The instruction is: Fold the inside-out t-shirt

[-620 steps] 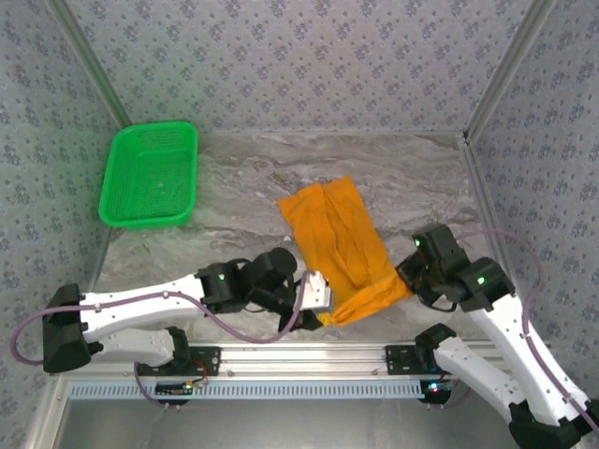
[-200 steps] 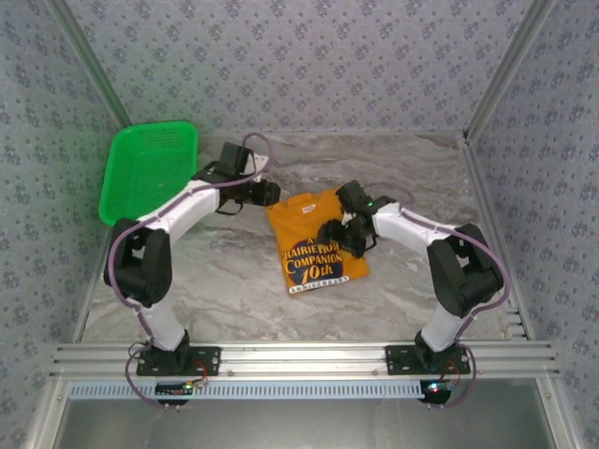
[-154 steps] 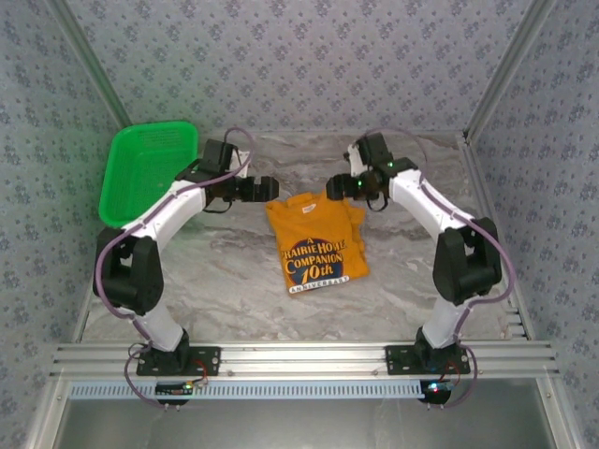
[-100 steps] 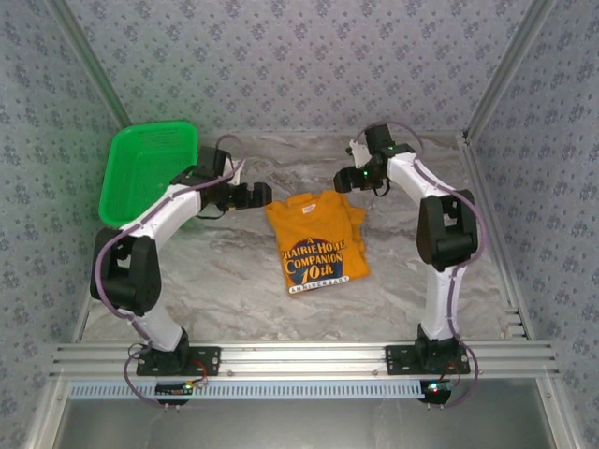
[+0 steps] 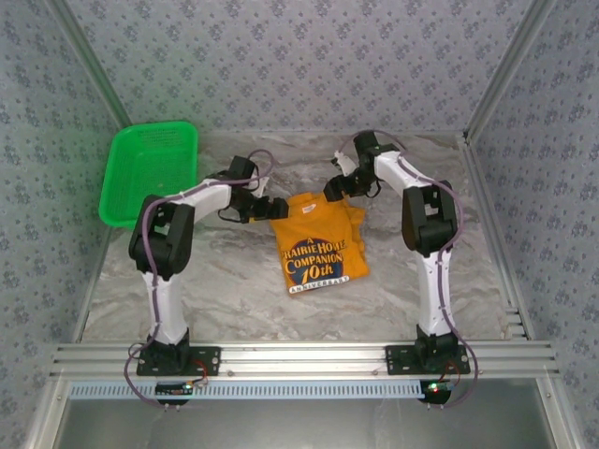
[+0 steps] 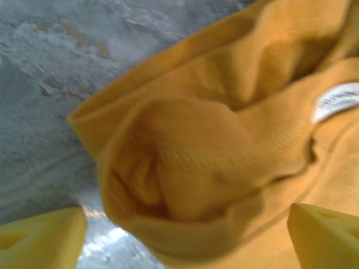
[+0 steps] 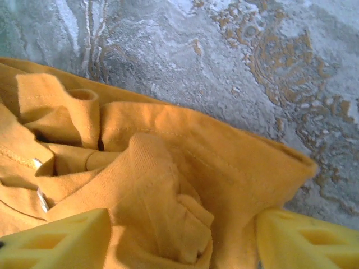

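On the grey marbled table [image 5: 215, 281] the orange-yellow cloth t-shirt with dark printed graphic [image 5: 316, 245] lies in the middle as a compact rectangle, so the folding seems nearly done. At its far, bunched collar edge the left gripper [image 5: 270, 208] and right gripper [image 5: 334, 187] stand open, gripping nothing; smoothing there seems left.

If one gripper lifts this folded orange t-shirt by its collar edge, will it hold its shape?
Probably not. The t-shirt looks like soft, floppy knit, bunching into loose folds near the white tag, so its layers would likely sag open. Pushed across the marble table, it would probably wrinkle rather than slide flat.
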Robot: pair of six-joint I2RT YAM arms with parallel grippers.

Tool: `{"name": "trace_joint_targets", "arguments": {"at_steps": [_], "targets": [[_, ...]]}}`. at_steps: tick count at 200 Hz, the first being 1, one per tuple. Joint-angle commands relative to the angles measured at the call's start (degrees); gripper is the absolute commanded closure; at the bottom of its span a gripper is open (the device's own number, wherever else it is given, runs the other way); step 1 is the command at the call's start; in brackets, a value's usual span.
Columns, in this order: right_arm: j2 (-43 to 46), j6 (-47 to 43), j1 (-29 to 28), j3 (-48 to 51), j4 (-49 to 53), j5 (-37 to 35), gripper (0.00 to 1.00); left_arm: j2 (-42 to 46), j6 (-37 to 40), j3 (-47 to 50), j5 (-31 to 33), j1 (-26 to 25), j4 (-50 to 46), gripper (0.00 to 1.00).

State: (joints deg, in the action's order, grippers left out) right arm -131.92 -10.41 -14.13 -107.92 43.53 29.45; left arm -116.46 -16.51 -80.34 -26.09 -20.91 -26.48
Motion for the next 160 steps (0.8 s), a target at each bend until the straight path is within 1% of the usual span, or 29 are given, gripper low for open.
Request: {"name": "trace_joint_targets", "arguments": {"at_steps": [1, 14, 24, 36, 38, 47, 54, 64, 69, 73, 76, 100, 116, 126, 144, 160], "targets": [[-2.77, -1.52, 0.05, -3.14, 3.61, 3.69, 0.39, -3.77, 0.21, -4.97, -3.08, -0.48, 0.28, 0.15], [-2.92, -2.1, -0.17, -3.22, 4.15, 5.46, 0.47, -5.24, 0.01, -6.5, -3.16, -0.84, 0.07, 0.2], [-2.99, -1.65, -0.2, -2.92, 4.03, 6.44, 0.56, -5.98, -0.25, -7.1, -4.18, -0.99, 0.64, 0.28], [-3.29, -1.2, -0.37, -2.33, 3.39, 8.13, 0.67, -6.64, -0.54, -7.75, -5.49, -0.98, 2.0, 0.43], [-3.29, -1.01, -0.33, -2.24, 3.34, 8.42, 0.7, -6.79, -0.54, -7.87, -5.65, -0.96, 2.19, 0.46], [-3.51, -0.67, -0.31, -1.84, 2.82, 9.42, 0.8, -7.3, -0.3, -8.65, -6.26, -1.06, 2.78, 0.56], [-3.58, -0.28, -0.24, -1.7, 2.31, 10.17, 0.86, -7.74, 0.04, -9.19, -6.47, -1.0, 2.84, 0.66], [-3.33, 0.25, -0.15, -1.68, 1.56, 11.15, 0.92, -8.31, 1.25, -10.59, -7.24, -0.93, 2.18, 0.82], [-3.04, 0.53, -0.03, -1.68, 1.04, 11.82, 0.96, -8.42, 1.96, -11.23, -8.15, -0.82, 2.02, 0.88], [-2.67, 0.65, 0.06, -1.68, 0.57, 12.39, 0.98, -8.36, 2.71, -11.68, -9.24, -0.68, 2.01, 0.96], [-2.37, 0.79, 0.15, -1.8, 0.41, 12.83, 0.99, -8.29, 3.25, -12.03, -10.07, -0.61, 2.04, 1.0], [2.39, 2.75, 1.58, -1.4, -5.46, 18.37, 1.0, -4.4, 8.52, -13.66, -14.24, 0.89, 2.81, 1.0], [6.12, 3.88, 2.52, -2.21, -10.23, 20.6, 1.0, 0.01, 12.83, -15.23, -14.7, 1.81, 3.45, 1.0], [7.67, 3.44, 2.87, -4.95, -10.21, 20.67, 1.0, 2.59, 15.64, -17.08, -15.09, 2.39, 3.17, 1.0], [10.79, -1.36, 3.19, -9.17, -8.29, 21.86, 1.0, 6.96, 20.87, -20.44, -14.99, 3.05, 1.6, 1.0], [16.01, -10.22, 2.84, -7.15, -7.71, 23.59, 1.0, 11.21, 24.6, -19.49, -14.56, 3.15, 2.18, 1.0]]}}
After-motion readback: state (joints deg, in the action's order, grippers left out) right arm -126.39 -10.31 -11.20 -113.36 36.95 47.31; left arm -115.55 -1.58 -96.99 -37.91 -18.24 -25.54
